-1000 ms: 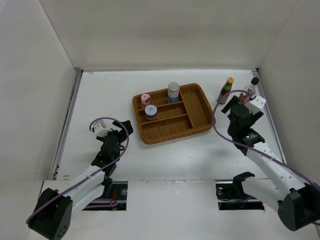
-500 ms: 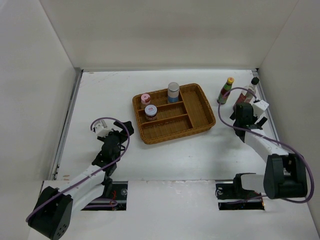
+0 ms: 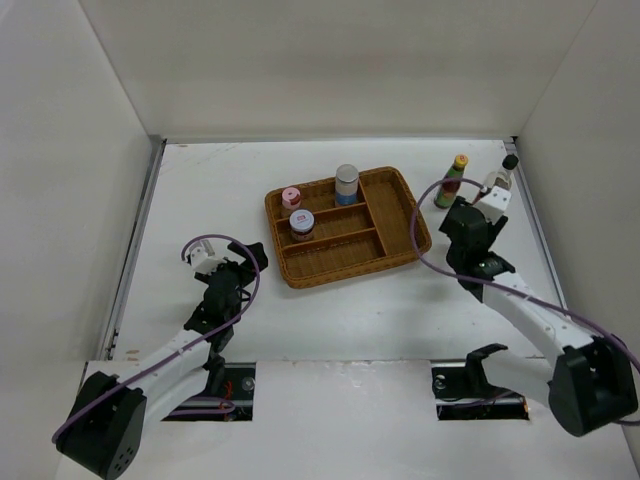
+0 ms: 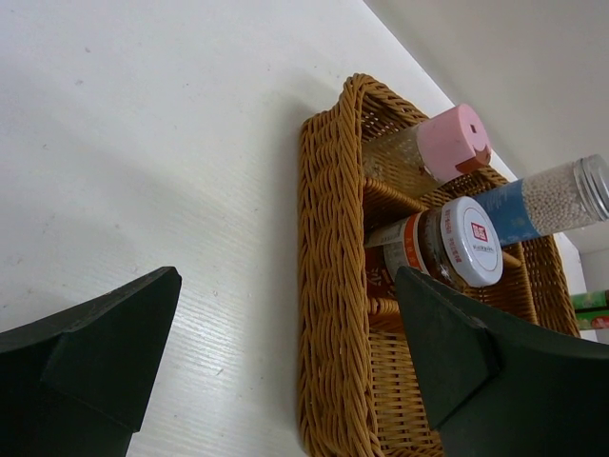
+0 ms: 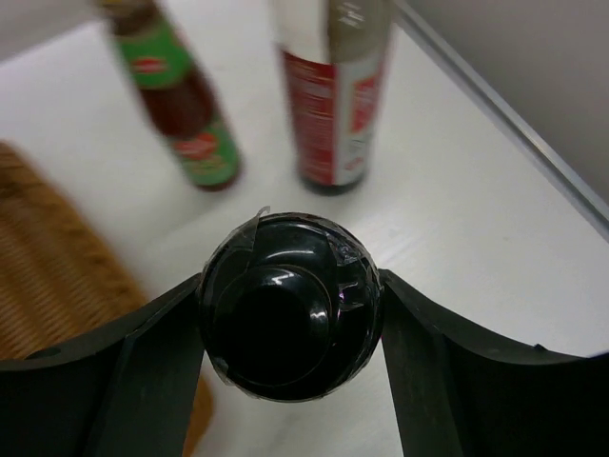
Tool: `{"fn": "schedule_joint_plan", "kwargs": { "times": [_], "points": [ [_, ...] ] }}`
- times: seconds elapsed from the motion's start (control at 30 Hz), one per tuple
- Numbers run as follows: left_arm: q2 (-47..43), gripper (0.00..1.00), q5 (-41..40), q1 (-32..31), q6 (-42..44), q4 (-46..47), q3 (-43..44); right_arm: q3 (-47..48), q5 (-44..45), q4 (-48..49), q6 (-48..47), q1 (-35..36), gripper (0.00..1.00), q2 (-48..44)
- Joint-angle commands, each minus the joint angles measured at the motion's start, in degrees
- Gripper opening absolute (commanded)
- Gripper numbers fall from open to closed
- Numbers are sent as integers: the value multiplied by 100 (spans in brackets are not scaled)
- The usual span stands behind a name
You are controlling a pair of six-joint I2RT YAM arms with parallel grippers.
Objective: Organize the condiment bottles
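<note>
My right gripper (image 3: 465, 222) is shut on the dark shaker (image 5: 290, 305), whose round black top fills the gap between the fingers (image 5: 143, 362). Just beyond it stand the slim green yellow-capped bottle (image 3: 452, 182) and the tall dark-red black-capped bottle (image 3: 498, 183); both also show in the right wrist view, the green bottle (image 5: 176, 95) and the dark-red bottle (image 5: 333, 105). The pink-lidded jar (image 3: 291, 197), white-lidded jar (image 3: 301, 224) and grey-capped blue-label jar (image 3: 346, 184) stand in the wicker tray (image 3: 400, 215). My left gripper (image 3: 245, 255) is open and empty, left of the tray.
The tray's front long compartment and right compartment hold nothing. The tray's left wall (image 4: 333, 286) lies just beyond my left fingers. White walls close in the table at the left, back and right; the raised right edge (image 5: 514, 133) runs close to the bottles.
My right gripper has swung left, away from the right wall and toward the tray's right end, with the shaker in it. The left arm has not moved.
</note>
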Motion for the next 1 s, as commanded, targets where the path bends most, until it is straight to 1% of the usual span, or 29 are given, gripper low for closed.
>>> {"fn": "schedule_joint_plan", "kwargs": {
  "times": [0.0,0.1,0.2,0.27,0.4,0.5,0.57,0.83,0.9,0.93,0.97],
  "points": [
    [-36,100,25,3,-49,248,54,491,344,576,-309,844,57,-363],
    [9,100,42,-15,-49,257,72,1027,-218,698,-151,1574,56,75],
    [-105,100,42,20,-49,257,37,1677,-657,918,16,2225,56,882],
    [-105,100,33,38,-49,248,28,2160,-904,1041,-1,2559,57,1506],
    [-132,100,51,29,-40,239,28,3004,-1063,1165,-97,3008,57,2597],
    [-123,100,16,47,-40,256,10,3418,-1124,1174,-124,3193,58,3186],
    [-88,100,51,47,-40,257,19,3524,-1168,1182,-115,3246,58,3442],
    [-97,100,51,21,-40,257,28,3648,-993,1130,-45,3325,58,4145],
    [-140,100,51,29,-40,257,19,3639,-993,1121,-10,3325,61,4277],
    [-141,100,51,38,-40,257,10,3639,-1019,1095,34,3325,64,4330],
    [-106,100,51,47,-40,257,10,3656,-1028,1051,60,3325,69,4365]
  ]
}}
